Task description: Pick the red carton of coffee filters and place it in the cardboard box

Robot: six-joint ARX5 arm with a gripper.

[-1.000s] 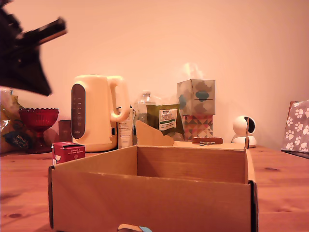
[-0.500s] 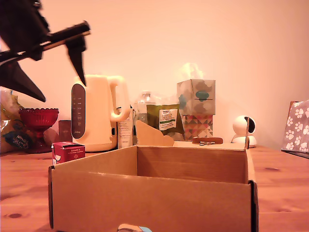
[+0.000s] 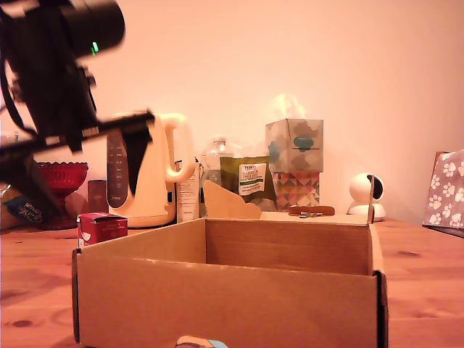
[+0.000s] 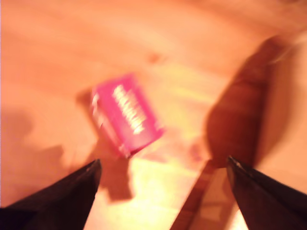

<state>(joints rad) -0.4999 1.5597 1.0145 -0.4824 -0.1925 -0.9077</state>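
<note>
The small red carton with white lettering stands on the wooden table at the exterior view's left, just beyond the near-left corner of the big brown cardboard box. My gripper hangs open above the carton, its dark fingers spread wide and nothing between them. In the blurred wrist view the carton lies on the wood ahead of the open gripper, clear of both fingertips. A dark shadow and what looks like the box wall lie to one side.
Behind the carton stand a cream kettle, a red glass goblet and a dark small box. Further along the back are a bottle, a green packet, a patterned tissue box, a white camera and a paw-print bag.
The arm has come down from the upper left of the exterior view, and the open gripper now hangs lower, in front of the kettle and over the carton. Carton and box have not moved.
</note>
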